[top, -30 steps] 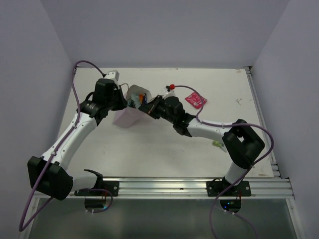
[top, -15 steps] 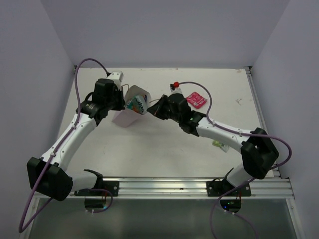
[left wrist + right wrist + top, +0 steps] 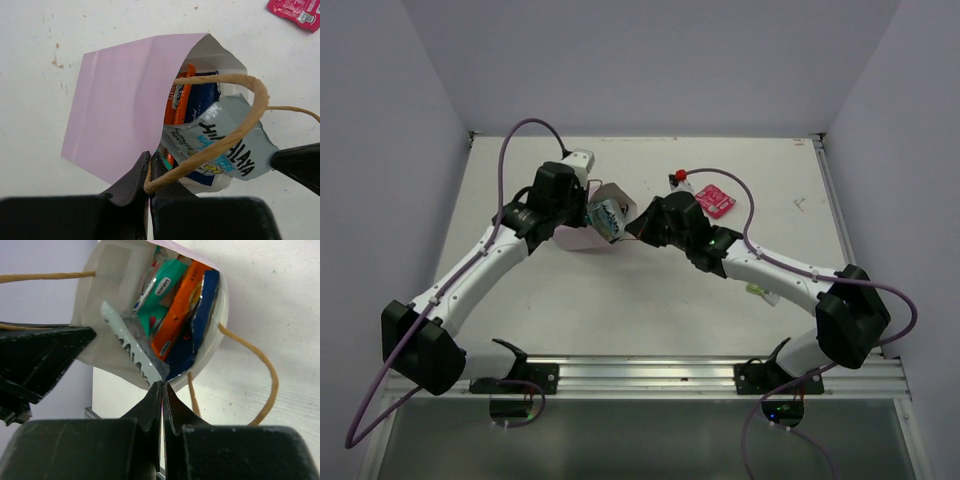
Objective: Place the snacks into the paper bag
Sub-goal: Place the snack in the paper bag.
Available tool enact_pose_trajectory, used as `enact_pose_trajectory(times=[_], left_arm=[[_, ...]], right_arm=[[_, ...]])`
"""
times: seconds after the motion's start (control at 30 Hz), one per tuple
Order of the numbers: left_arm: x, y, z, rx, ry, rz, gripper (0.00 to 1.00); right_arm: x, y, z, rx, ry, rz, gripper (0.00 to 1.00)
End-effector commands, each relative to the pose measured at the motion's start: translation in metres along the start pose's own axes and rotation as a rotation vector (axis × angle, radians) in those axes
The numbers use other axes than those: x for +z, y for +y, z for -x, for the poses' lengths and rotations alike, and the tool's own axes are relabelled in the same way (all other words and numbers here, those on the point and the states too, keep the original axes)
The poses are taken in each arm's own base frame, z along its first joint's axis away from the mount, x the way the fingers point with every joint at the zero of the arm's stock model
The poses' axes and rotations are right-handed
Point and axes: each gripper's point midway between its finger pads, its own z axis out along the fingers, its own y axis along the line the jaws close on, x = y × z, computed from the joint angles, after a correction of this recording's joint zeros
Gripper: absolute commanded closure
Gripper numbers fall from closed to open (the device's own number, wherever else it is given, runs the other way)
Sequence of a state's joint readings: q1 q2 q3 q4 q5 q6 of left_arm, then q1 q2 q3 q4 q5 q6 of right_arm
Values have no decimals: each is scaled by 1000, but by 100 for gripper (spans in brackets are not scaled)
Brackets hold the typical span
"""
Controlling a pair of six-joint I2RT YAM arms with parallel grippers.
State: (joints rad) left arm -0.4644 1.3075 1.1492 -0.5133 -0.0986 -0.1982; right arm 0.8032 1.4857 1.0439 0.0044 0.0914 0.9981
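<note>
Left wrist view, silver-grey packet (image 3: 220, 145): it sits in the bag's mouth at centre right of the frame, part in and part sticking out.
Paper bag (image 3: 120, 100): I see it tilted with its mouth toward the right of the frame. The orange packet (image 3: 182, 90) and dark blue packet (image 3: 202, 100) are inside, and the right wrist view also shows a teal packet (image 3: 160, 295).
String handle (image 3: 250, 110): it loops across the front of the silver-grey packet in this view.
Left gripper (image 3: 149, 167): clamped on the paper bag where the handle meets the rim.
Right gripper (image 3: 162, 390): pinched tight on the silver-grey packet's corner.
Left on the table: the pink-red packet (image 3: 295, 9) at upper right, and the yellow-green packet (image 3: 758, 291) beside my right arm in the top view.
Risk: if I let go now, I judge the packet could slide back out of the tilted mouth. Pushing on could snag it on the handle loop or tug the bag out of the left pinch.
Change: a second ago the bag was further left in the top view. Both it and my left arm have shifted right, and the right arm has drawn back.
</note>
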Motion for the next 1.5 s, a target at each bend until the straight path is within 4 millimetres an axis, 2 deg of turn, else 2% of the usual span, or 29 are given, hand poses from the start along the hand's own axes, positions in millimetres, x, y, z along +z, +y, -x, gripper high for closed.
enact_pose_trajectory(times=[0.0, 0.13, 0.27, 0.4, 0.63, 0.83, 0.9, 1.0, 1.1, 1.3, 1.47], left_arm=[[1, 4, 26, -2, -84, 44, 100], [3, 3, 22, 1, -79, 56, 100], [10, -6, 14, 26, -57, 46, 100], [13, -10, 5, 45, -39, 43, 100], [13, -11, 2, 45, -39, 41, 100], [16, -10, -10, 46, -17, 45, 100], [16, -11, -10, 40, -17, 39, 100], [15, -15, -6, 40, -25, 24, 100], [13, -17, -3, 39, -30, 16, 100], [12, -19, -2, 23, -34, 7, 100], [11, -17, 1, 10, -41, 21, 100]], right_arm=[[5, -8, -13, 49, 26, 11, 100], [3, -23, -29, 68, 59, 5, 100], [2, -26, -42, 25, 103, 52, 100], [1, -22, -47, -22, 116, 99, 96], [-1, -11, -45, -68, 119, 159, 91], [-4, -30, -47, -51, 106, 98, 89], [-3, -31, -49, -45, 108, 101, 82], [1, -30, -55, -45, 133, 122, 78], [6, -27, -60, -45, 147, 150, 76], [12, -36, -61, -11, 142, 143, 74], [2, -40, -47, -22, 89, 119, 56]])
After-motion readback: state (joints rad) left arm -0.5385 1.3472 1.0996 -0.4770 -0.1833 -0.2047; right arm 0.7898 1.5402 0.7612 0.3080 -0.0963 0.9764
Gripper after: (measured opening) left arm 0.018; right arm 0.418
